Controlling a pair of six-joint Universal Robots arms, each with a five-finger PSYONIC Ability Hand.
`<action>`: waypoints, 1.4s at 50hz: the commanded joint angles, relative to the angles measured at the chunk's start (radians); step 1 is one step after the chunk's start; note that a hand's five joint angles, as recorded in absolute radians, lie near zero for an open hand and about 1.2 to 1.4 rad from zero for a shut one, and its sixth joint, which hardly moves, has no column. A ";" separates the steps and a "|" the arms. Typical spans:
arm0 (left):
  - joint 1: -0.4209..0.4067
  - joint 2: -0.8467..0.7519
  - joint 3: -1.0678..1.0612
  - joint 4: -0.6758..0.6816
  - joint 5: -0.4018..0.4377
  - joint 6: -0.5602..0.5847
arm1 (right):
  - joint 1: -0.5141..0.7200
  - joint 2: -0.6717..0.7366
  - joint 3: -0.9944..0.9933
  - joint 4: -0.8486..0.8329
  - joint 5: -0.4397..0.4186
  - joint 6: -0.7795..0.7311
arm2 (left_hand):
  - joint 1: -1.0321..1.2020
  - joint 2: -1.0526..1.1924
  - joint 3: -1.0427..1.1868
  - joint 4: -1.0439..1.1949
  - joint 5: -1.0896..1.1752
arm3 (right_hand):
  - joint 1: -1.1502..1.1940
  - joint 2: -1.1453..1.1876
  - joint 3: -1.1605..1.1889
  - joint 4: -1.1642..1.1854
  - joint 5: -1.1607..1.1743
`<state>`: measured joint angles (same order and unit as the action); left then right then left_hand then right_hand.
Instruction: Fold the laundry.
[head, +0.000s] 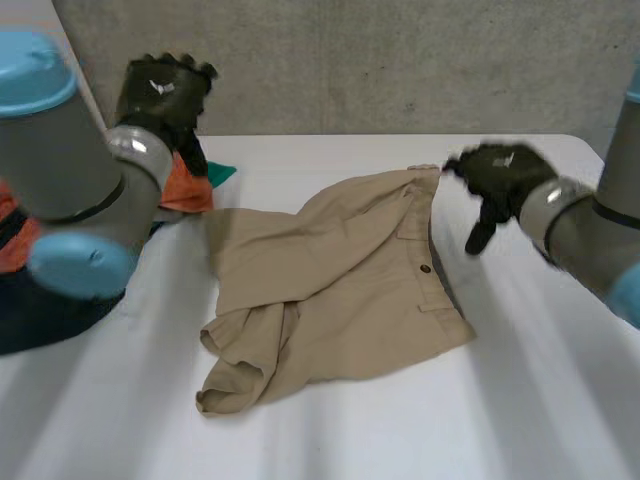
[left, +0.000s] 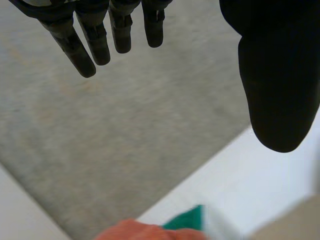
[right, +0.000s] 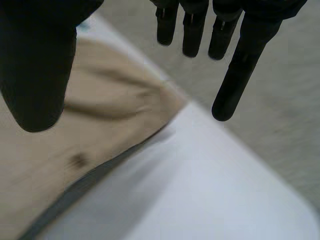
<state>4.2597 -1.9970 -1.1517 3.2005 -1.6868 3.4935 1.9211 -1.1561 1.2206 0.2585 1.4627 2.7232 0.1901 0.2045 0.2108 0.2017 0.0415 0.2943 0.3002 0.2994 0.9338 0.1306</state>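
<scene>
Tan shorts (head: 330, 285) lie crumpled and partly folded in the middle of the white table (head: 520, 400). My left hand (head: 165, 90) is raised above the table's far left, over the pile of clothes; its fingers (left: 95, 40) point level toward the wall, straight and apart from the thumb (left: 280, 75), holding nothing. My right hand (head: 500, 180) hovers just right of the shorts' waistband, fingers (right: 235, 85) straight and the thumb (right: 35, 65) wide, nothing in it. The tan shorts (right: 75, 130) lie below that thumb.
A pile of orange (head: 185, 185), green (head: 222, 175) and dark clothes (head: 40, 300) sits at the table's left side. The orange cloth (left: 135, 231) and green cloth (left: 187, 220) lie below my left hand. A grey wall (head: 400, 60) stands behind the table.
</scene>
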 joint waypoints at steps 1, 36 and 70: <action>-0.083 0.236 -0.397 -0.053 0.133 0.005 | -0.001 -0.114 0.212 0.128 -0.077 -0.056 | 0.196 0.181 0.175 0.184 0.170 | 0.264 0.259 0.259 -0.375 0.254; -0.027 0.033 -0.657 0.184 -0.153 0.099 | -0.005 -0.083 0.629 -0.377 -0.194 -0.120 | 0.587 0.573 0.566 0.576 0.561 | 0.509 0.503 0.504 -0.131 0.498; -0.072 0.343 -0.970 0.099 0.136 0.222 | 0.026 -0.033 0.651 -0.516 -0.168 -0.191 | 0.467 0.452 0.446 0.455 0.440 | 1.102 1.096 1.097 0.463 1.091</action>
<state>4.1993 -1.6145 -2.1095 3.3075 -1.5540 3.6663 1.9361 -1.1636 1.8648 -0.2687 1.2927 2.5052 0.5336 0.5294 0.5307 0.5349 0.3616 1.0829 1.1791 1.1870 1.1960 1.0169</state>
